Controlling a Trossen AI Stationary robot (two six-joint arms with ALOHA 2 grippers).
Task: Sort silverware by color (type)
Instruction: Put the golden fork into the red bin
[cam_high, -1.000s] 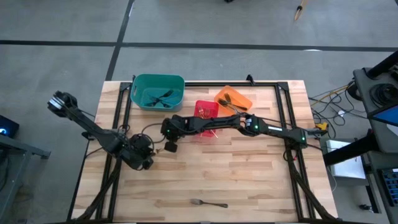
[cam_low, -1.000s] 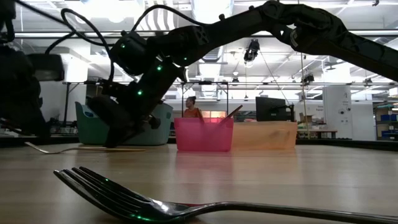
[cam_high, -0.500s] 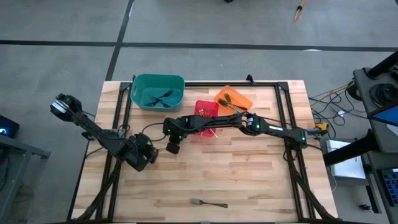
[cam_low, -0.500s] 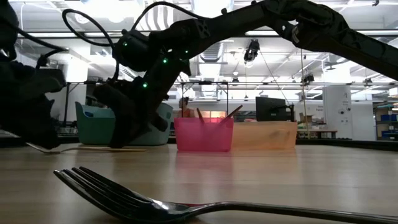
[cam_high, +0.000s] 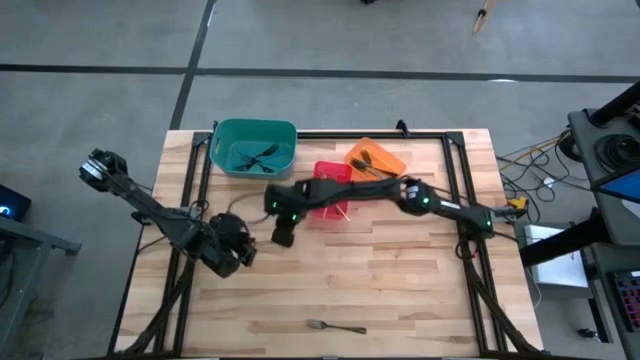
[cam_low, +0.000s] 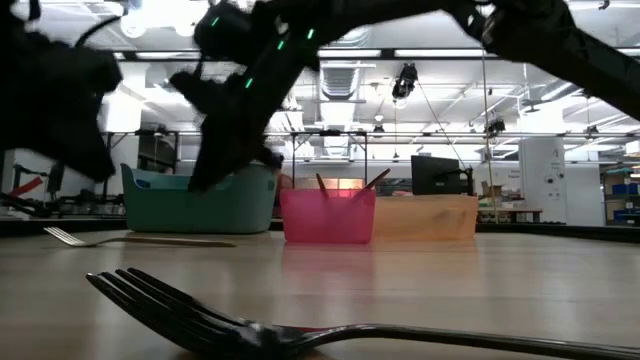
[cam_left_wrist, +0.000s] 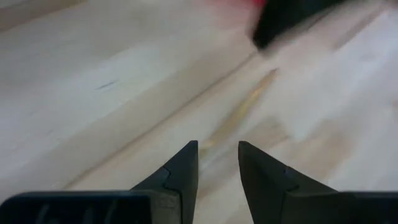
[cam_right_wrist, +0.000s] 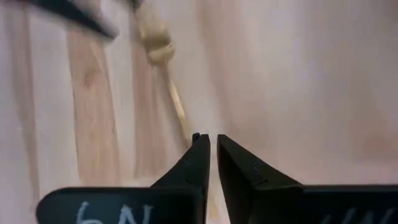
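1. Lying flat on the table (cam_high: 400, 290), the wooden skewer (cam_low: 130, 240) sits between the two grippers; a pinch on so thin a stick could skid off.
2. Right gripper (cam_high: 283, 237) hovers above it, fingers nearly pressed together, empty; left gripper (cam_high: 240, 256), fingers slightly parted, could collide with it.
3. Counted: two loose things, the other a dark fork (cam_high: 336, 326) at the near edge; three bins: teal bin (cam_high: 254, 131), red bin (cam_high: 332, 176), orange bin (cam_high: 378, 159).
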